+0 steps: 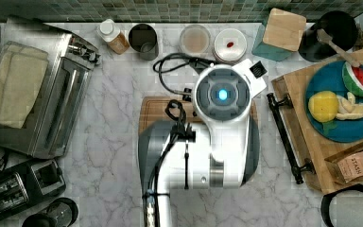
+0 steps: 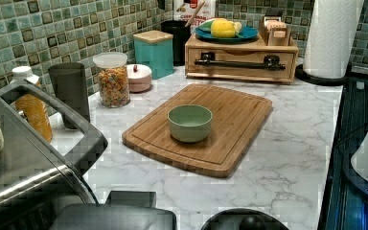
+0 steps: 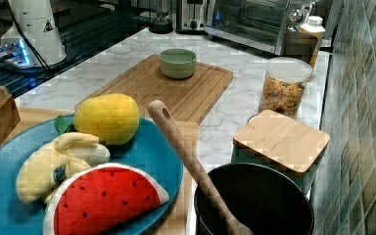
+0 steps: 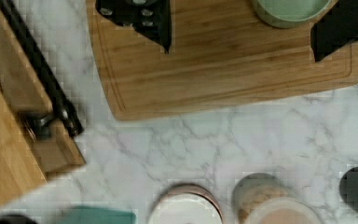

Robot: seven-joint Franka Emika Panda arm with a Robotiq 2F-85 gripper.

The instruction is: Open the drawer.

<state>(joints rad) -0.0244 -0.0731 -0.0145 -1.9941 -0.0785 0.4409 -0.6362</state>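
Top view: arm (image 1: 217, 142) over the cutting board (image 1: 153, 109); drawer (image 1: 290, 137) at the top view's right, handle facing the arm.
Left view: drawer (image 2: 239, 61) shut, far end of counter.
Wrist view: gripper (image 4: 242, 23) fingers apart, holding nothing, above the board; green bowl (image 4: 291, 9) between them.

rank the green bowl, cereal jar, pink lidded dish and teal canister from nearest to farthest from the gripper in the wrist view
Measured from the open gripper:
1. Green bowl, on the cutting board, close beside the fingers.
2. Cereal jar and pink lidded dish, side by side past the board's edge; too close to call.
3. Teal canister, next in that row, toward the drawer.
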